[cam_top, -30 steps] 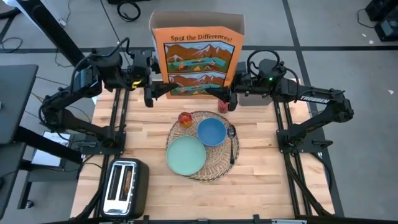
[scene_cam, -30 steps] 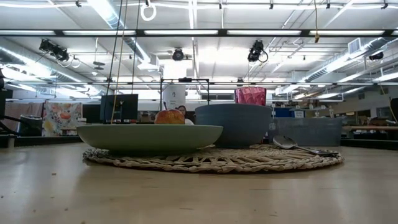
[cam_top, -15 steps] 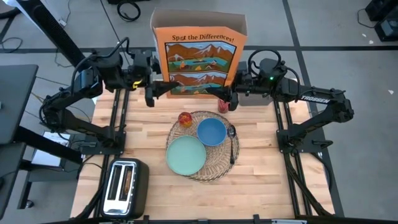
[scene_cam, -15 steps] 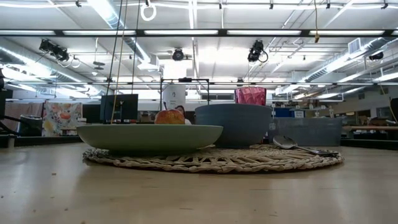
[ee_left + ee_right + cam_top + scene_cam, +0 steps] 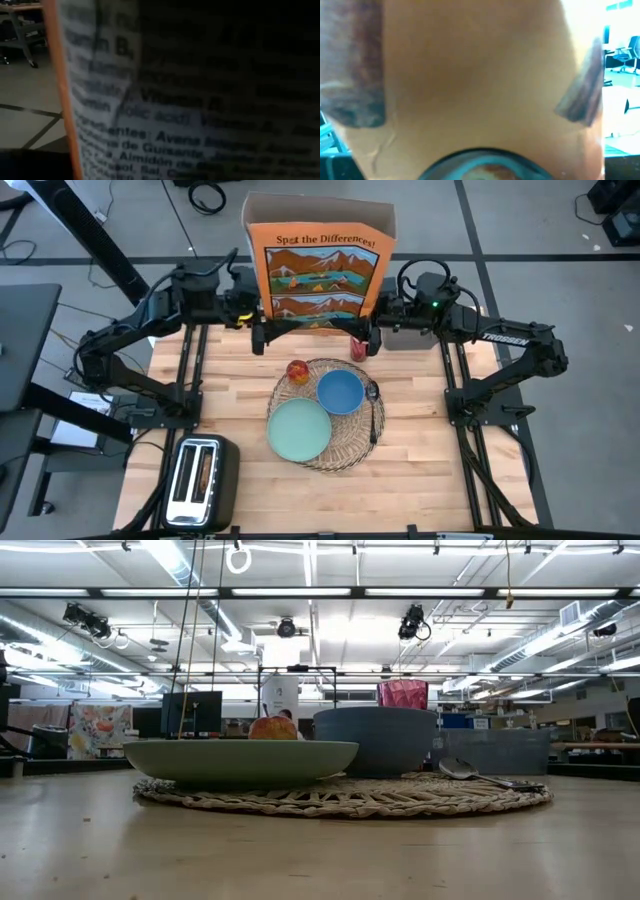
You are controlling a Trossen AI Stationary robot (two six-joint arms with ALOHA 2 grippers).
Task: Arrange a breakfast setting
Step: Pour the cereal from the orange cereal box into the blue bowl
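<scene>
This is a robotics lab in a large open industrial hall. The low view shows long fluorescent ceiling lights (image 5: 300, 592), exposed ducts, black ceiling-hung cameras (image 5: 85, 620) and cluttered workbenches behind. From above, a pale butcher-block wooden table (image 5: 430, 470) stands on grey concrete floor (image 5: 560, 220) strewn with black cables (image 5: 207, 195).

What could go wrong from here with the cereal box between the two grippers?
1. The tall orange cereal box is gripped low at one side by the right gripper, the left gripper at the other; it might tip or slip.
2. The red cup stands on the table, far below the right gripper; lowering the box could knock it over.
</scene>
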